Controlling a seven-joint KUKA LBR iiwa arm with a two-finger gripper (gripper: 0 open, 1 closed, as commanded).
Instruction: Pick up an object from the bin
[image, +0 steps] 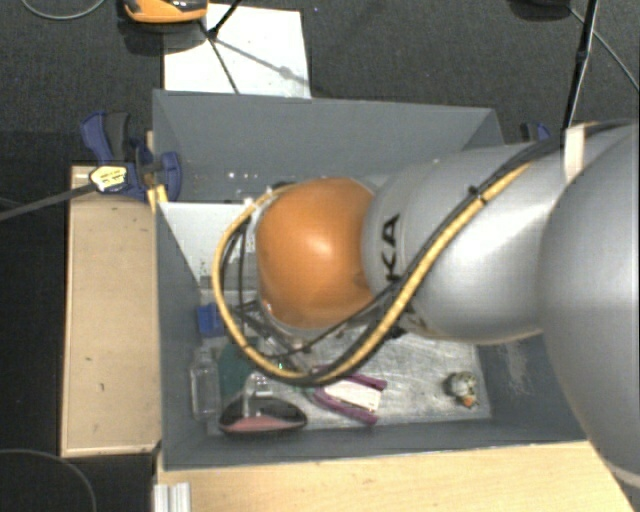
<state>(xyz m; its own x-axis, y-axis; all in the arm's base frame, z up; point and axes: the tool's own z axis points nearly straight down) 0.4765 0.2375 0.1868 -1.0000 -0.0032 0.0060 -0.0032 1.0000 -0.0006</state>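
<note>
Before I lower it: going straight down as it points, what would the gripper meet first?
Likely the dark oval thing with a pink edge near the bin's front left, or the green thing beside it. The orange cover hides the exact line, so I can't be sure.

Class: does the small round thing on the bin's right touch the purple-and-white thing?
Apart. Camera view shows bare bin floor between small round thing and purple-and-white thing.
</note>
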